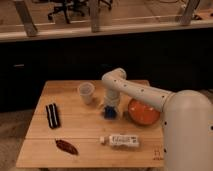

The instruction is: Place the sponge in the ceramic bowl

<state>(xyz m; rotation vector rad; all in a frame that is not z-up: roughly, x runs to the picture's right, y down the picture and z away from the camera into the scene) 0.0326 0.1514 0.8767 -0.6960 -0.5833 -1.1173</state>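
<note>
My gripper [110, 109] sits over the middle of the wooden table [80, 135]. Behind the table: a dark wall [60, 57] capped by a pale ledge [150, 27]. Above the ledge: glass panels [140, 10] between grey posts [26, 17]. Beyond: office chairs [67, 7]. The floor [12, 130] is tan.

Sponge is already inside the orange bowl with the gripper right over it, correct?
No. The camera view shows the sponge on the wooden table beside the ceramic bowl, not inside it. The gripper is right over the sponge.
</note>
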